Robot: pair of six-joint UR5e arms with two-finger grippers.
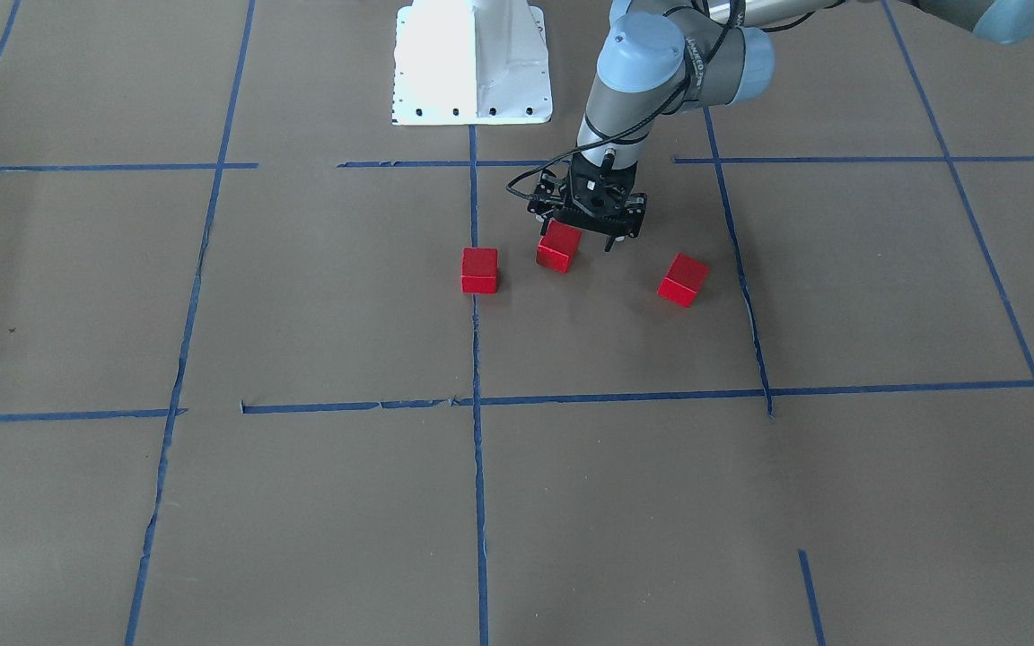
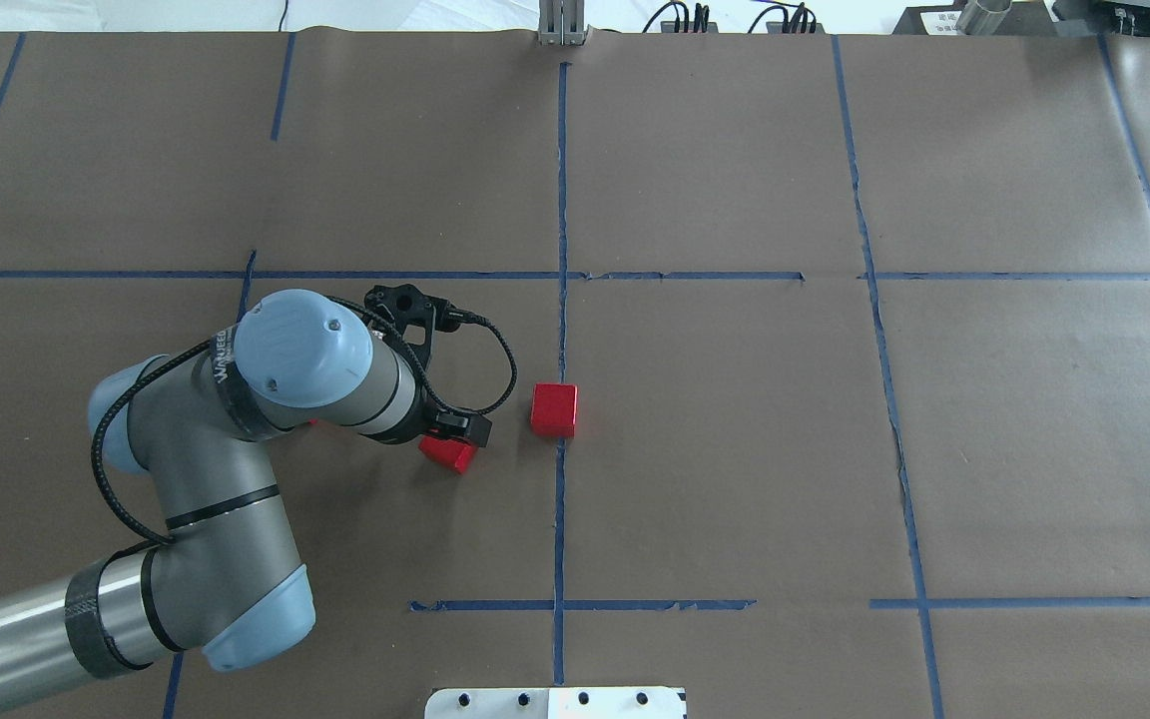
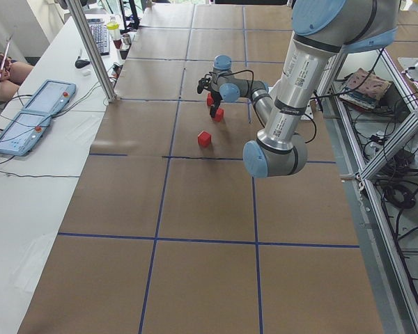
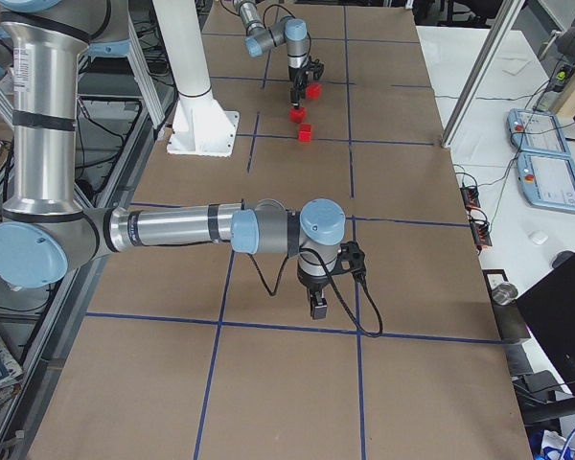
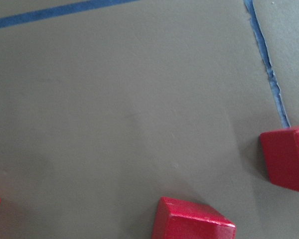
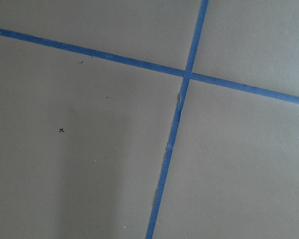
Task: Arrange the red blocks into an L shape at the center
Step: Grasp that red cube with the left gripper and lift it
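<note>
Middle red block (image 1: pixel 558 250) sits directly beneath your left gripper (image 1: pixel 587 231), tilted; the jaws are open, not clamped on it.

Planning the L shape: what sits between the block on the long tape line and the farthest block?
The third red block, right under the left gripper, as the front-facing view shows.

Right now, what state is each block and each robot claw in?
left gripper, low over the middle red block; open.
right gripper, hanging far from the blocks; open.
middle red block, askew, partly hidden under the left gripper.
red block on the blue line, lying flat, touching nothing.
outer red block, lying flat, turned askew, touching nothing.
</note>
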